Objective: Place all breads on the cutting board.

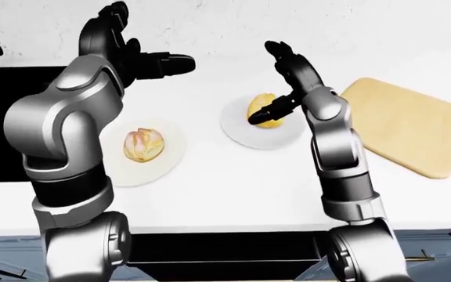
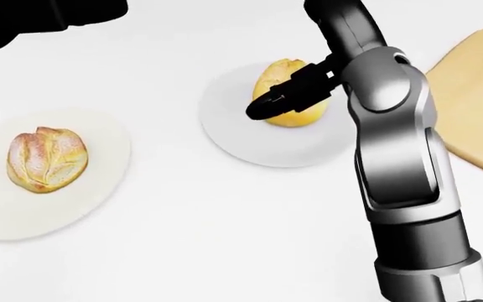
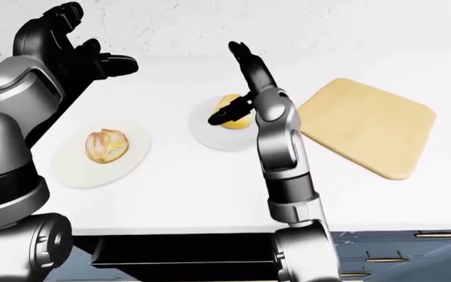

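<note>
A round crusty bread roll (image 1: 143,145) lies on a white plate (image 1: 143,174) at the left of the white counter. A yellow bread (image 2: 280,74) lies on a second white plate (image 2: 233,135) in the middle. A pale wooden cutting board (image 1: 405,126) lies bare at the right. My right hand (image 1: 282,79) is open just right of the yellow bread, with one black finger (image 2: 288,97) stretched across it and the others pointing up. My left hand (image 1: 149,47) is open and empty, raised above the counter at the upper left.
A black sunken area (image 1: 6,117) fills the counter's left end, behind my left arm. The counter's near edge (image 1: 226,226) runs along the bottom, with dark cabinet fronts below. A white wall stands along the top.
</note>
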Available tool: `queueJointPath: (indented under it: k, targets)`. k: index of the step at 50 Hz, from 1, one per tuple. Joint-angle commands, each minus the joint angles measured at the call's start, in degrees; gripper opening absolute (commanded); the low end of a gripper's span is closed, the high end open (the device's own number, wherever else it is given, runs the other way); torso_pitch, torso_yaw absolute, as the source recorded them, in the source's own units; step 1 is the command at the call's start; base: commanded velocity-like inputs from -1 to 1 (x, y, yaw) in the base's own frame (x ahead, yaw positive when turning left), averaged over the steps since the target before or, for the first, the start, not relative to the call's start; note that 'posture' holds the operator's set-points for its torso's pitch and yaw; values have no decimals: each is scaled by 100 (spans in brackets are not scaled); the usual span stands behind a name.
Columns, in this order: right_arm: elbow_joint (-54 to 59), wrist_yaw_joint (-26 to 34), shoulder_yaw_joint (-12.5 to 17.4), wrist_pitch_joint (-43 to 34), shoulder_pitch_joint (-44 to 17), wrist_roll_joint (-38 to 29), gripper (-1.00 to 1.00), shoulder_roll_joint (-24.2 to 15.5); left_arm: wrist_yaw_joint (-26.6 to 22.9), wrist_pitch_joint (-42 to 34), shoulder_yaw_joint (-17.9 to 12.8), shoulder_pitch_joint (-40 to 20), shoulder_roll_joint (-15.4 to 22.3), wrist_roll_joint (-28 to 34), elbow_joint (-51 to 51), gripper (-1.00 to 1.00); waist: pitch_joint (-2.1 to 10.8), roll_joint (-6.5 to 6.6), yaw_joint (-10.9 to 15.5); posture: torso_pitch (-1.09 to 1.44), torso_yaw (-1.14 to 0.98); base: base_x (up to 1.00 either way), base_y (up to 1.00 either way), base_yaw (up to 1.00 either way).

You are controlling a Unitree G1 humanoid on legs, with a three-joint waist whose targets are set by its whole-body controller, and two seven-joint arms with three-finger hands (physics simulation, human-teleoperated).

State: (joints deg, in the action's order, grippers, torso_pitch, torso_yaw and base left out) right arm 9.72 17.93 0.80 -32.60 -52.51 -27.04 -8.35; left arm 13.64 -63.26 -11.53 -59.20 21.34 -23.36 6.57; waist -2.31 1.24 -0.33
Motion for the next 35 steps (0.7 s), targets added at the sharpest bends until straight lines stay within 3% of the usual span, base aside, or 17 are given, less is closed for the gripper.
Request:
queueJointPath:
  k: [1,2,3,9,35]
  targets:
    - [-188,-66,38,160,-190,-23,74,-36,-12,212,-46,-175,58,19,143,100,178,13,-3,0,0,0,0,0]
    - [-154,-85,33,215,-149,-21,73,-31,-16,225,-44,-161,55,24,140,100,178,12,-4,0,0,0,0,0]
    - [-158,-84,24,219,-132,-29,53,-25,-9,205,-50,-173,54,20,147,100,178,12,-5,0,0,0,0,0]
    - [-150,-107,23,238,-80,-42,65,3,-11,200,-53,-167,55,17,159,100,174,11,-8,0,0,0,0,0]
    - [48,-185,54,401,239,-7,71,0,4,191,-43,-158,32,9,179,100,175,3,-1,0,0,0,0,0]
